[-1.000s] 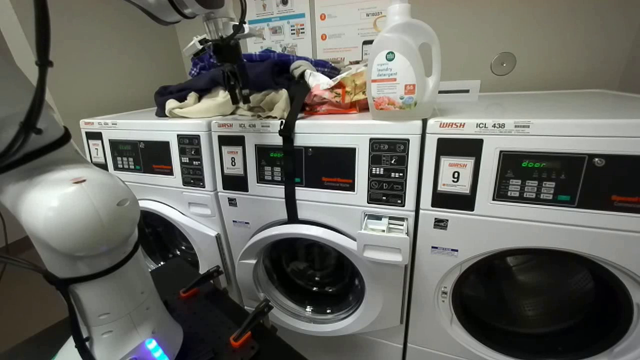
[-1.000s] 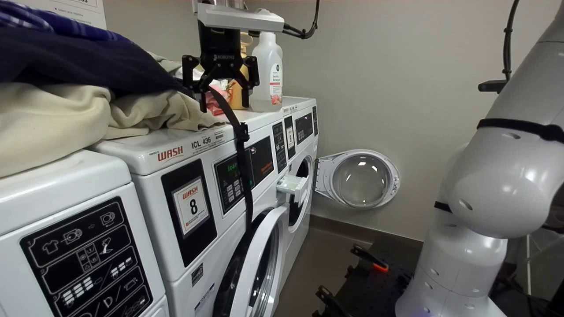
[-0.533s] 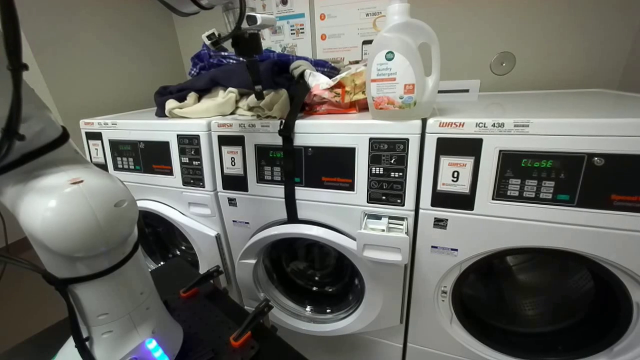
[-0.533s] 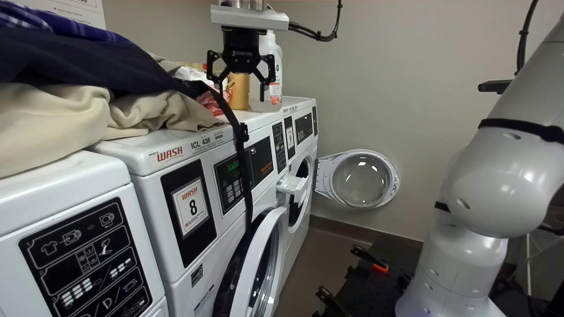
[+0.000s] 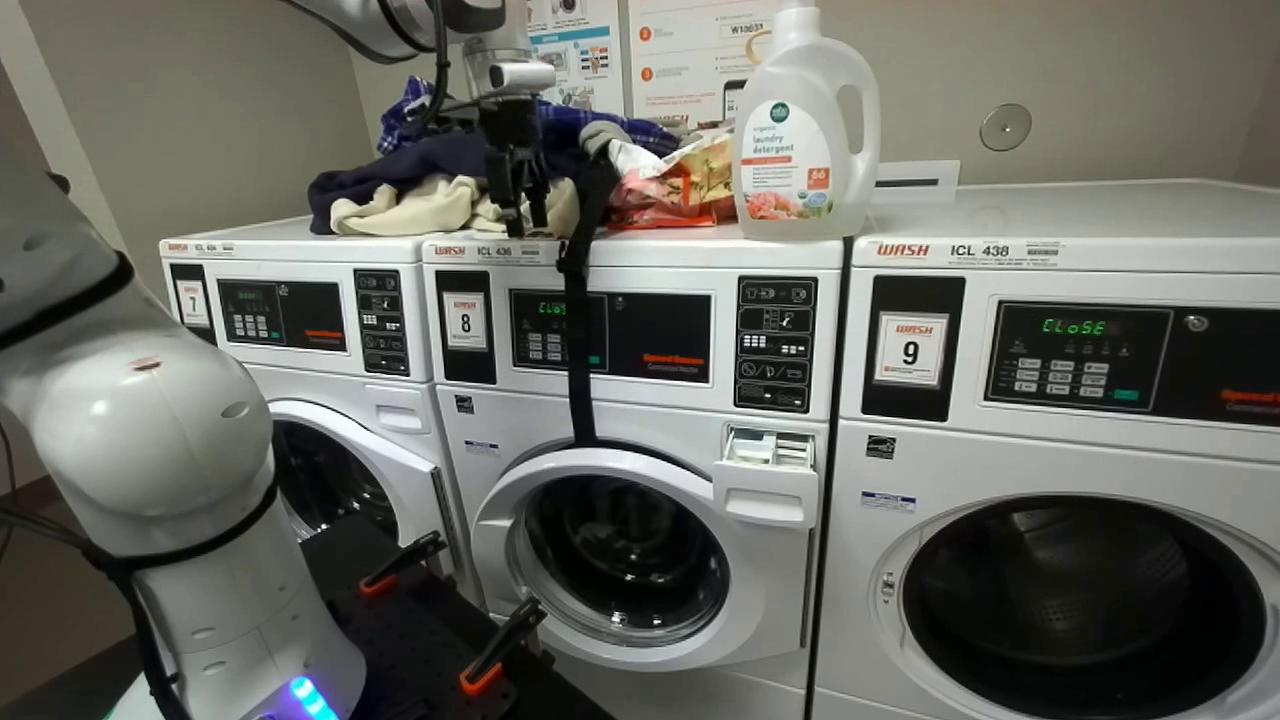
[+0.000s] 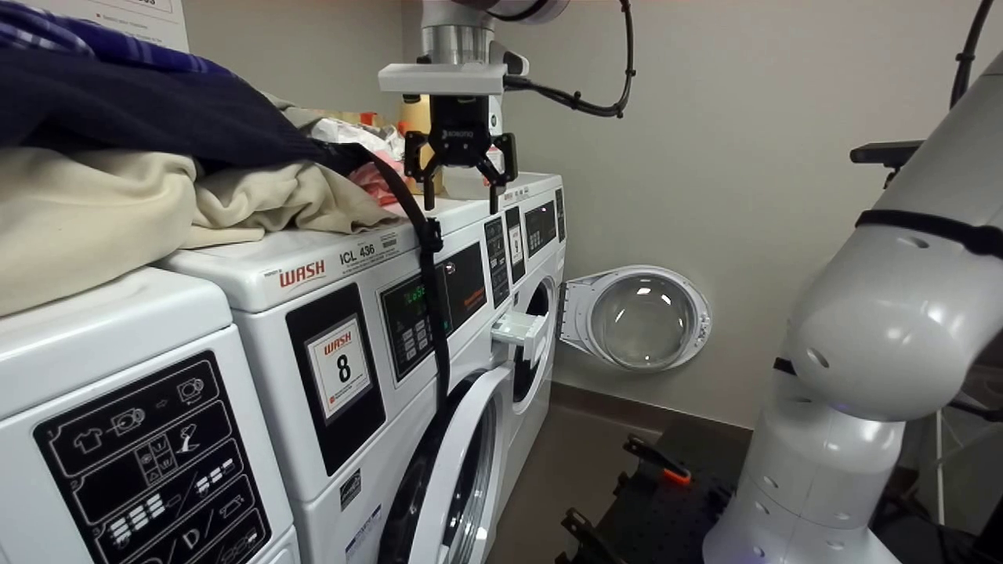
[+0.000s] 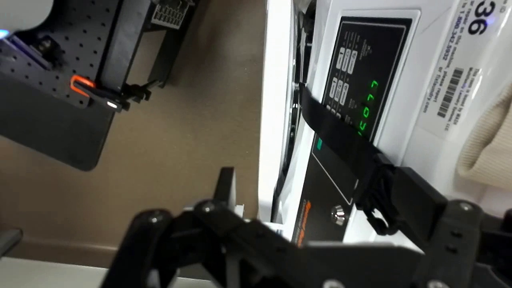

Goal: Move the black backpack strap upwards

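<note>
The black backpack strap (image 5: 580, 350) hangs down the front of washer 8 in both exterior views (image 6: 436, 313). Its upper part runs onto the heap on top, and its lower end goes behind the open round door. A buckle sits near the washer's top edge. The bag is mostly hidden among the clothes. My gripper (image 5: 528, 222) is open and empty, pointing down by the washer's front top edge, beside the strap; it also shows in an exterior view (image 6: 461, 205). In the wrist view, the gripper (image 7: 316, 180) has one finger beside the strap's buckle (image 7: 380, 192); contact cannot be told.
A heap of clothes (image 5: 400, 200) lies on the washers. A detergent bottle (image 5: 800, 150) and a pink-and-white bag (image 5: 665, 195) stand right of the strap. The washer door (image 5: 490, 510) and detergent drawer (image 5: 768, 495) stick out. Orange-tipped clamps (image 5: 490, 670) are on the robot's black table.
My gripper has moved to the right in both exterior views, first rising, then lowering in front of the washer's top edge. It stays open. The strap has not visibly moved. The displays changed to "CLOSE".
</note>
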